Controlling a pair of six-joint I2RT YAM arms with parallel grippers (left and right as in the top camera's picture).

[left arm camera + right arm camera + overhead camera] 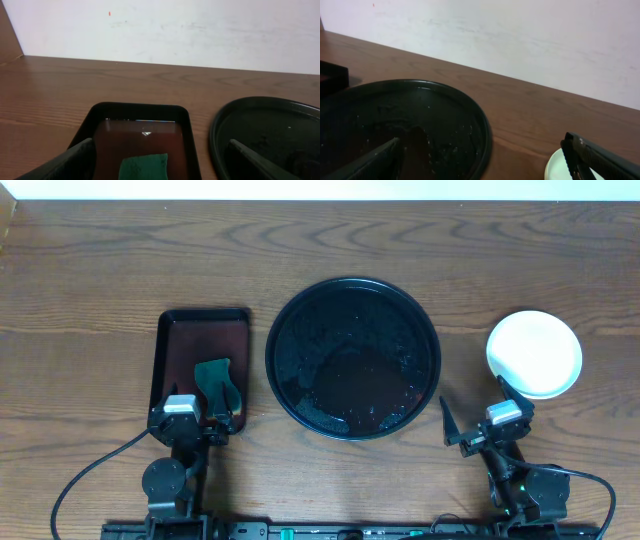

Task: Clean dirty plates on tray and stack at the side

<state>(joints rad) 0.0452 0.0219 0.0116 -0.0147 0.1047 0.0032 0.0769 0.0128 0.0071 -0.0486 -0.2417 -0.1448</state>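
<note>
The round black tray [352, 358] sits mid-table with no plates on it, only wet specks and droplets; it also shows in the right wrist view [445, 105] and the left wrist view [235, 115]. A pale plate [534, 353] lies on the wood at the right and tops whatever is under it; its edge shows in the right wrist view [554, 170]. The yellow plate is not visible. My right gripper [480, 416] [481, 141] is open and empty, between tray and plate. My left gripper [218, 412] [161, 146] is open over a green sponge [214, 374] [144, 167].
A rectangular dark red-brown tray [180, 340] [140, 112] at the left holds the sponge. Bare wood tabletop [320, 250] runs behind the trays to a white wall.
</note>
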